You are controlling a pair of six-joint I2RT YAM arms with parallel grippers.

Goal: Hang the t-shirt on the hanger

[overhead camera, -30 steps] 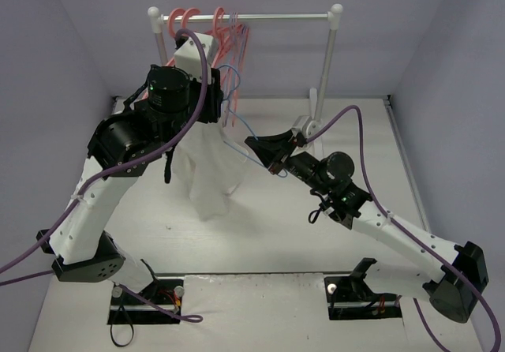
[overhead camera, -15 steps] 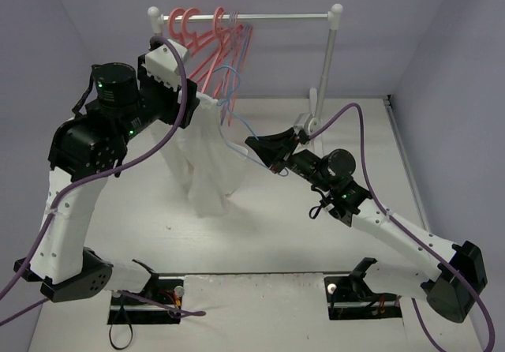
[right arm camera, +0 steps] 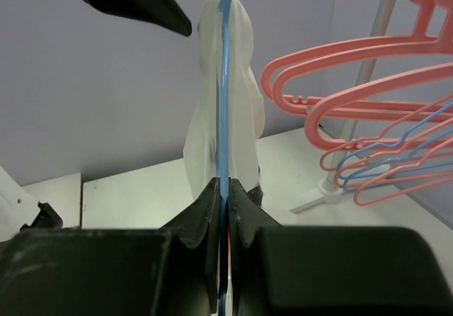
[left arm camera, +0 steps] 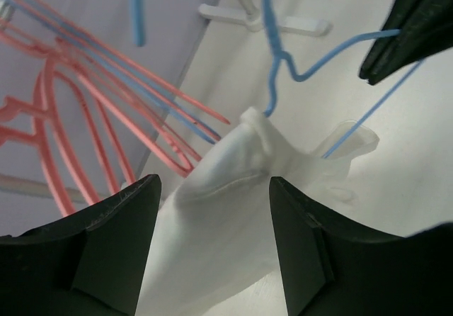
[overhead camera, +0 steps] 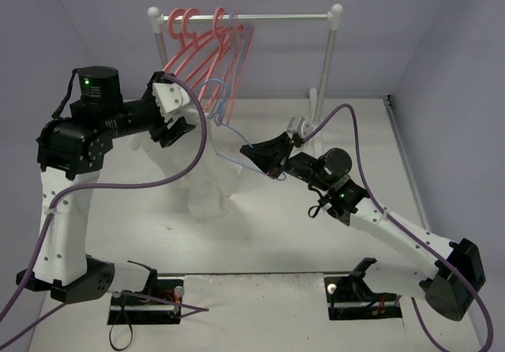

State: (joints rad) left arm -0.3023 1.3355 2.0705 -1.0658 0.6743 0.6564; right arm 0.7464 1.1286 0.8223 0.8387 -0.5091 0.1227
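The white t-shirt hangs from the thin light-blue hanger, its lower part resting on the table. My right gripper is shut on the hanger's lower wire and holds it up. In the right wrist view the blue wire runs straight up from between my shut fingers, with the shirt draped over it. My left gripper is open, just left of the shirt's top. In the left wrist view the shirt lies beyond the part-open gripper, and the hanger's hook rises above it.
A white garment rack stands at the back with several thicker pink hangers and a blue one, close behind the left gripper. Its right post and foot stand behind the right arm. Purple walls enclose the table.
My left arm has swung left and down from over the shirt. Its gripper is now part open at the shirt's shoulder. The right gripper held the hanger almost still.
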